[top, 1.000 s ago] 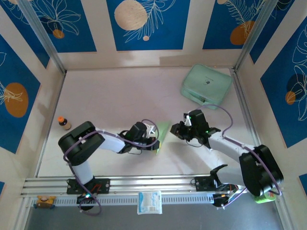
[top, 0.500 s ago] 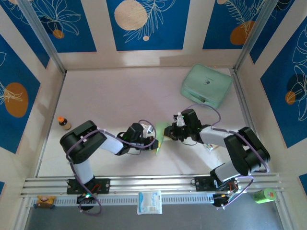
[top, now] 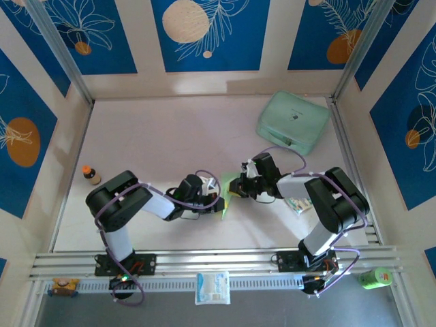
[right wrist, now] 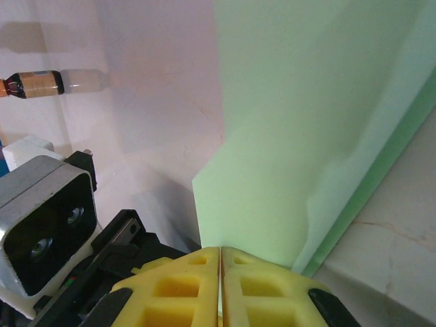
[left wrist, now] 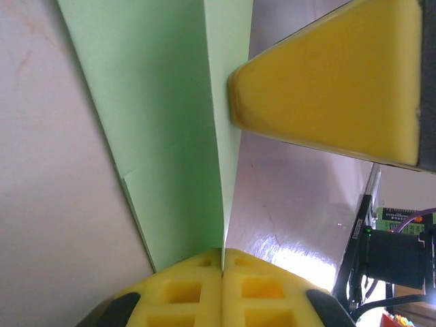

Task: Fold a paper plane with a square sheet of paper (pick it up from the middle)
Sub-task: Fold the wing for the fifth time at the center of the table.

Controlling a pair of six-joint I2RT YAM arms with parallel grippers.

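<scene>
Finding one: my left pincer [left wrist: 223, 266] is pressed together on the sheet of paper [top: 229, 185]. Its yellow pads meet with the light-green edge coming out from between them.

Finding two: my right pincer [right wrist: 220, 262] is likewise pressed together. The same sheet rises out of its closed pads, so I judge it a pinch on the paper.

Location: the sheet is at the middle of the table [top: 157, 136], partly folded, with a crease running along its length. It sits between my two pincers, the left one on its left side and the right one on its right.

Governing relation: the sheet's long axis runs near to far, leaning slightly right at the far end, and both wrists come at it from the sides, across that axis. Neither arm is nearer, as both are in contact.

Judgement: the next fold should work along the crease. Unequal pulling between the two pinches could tear or skew the thin paper.
</scene>
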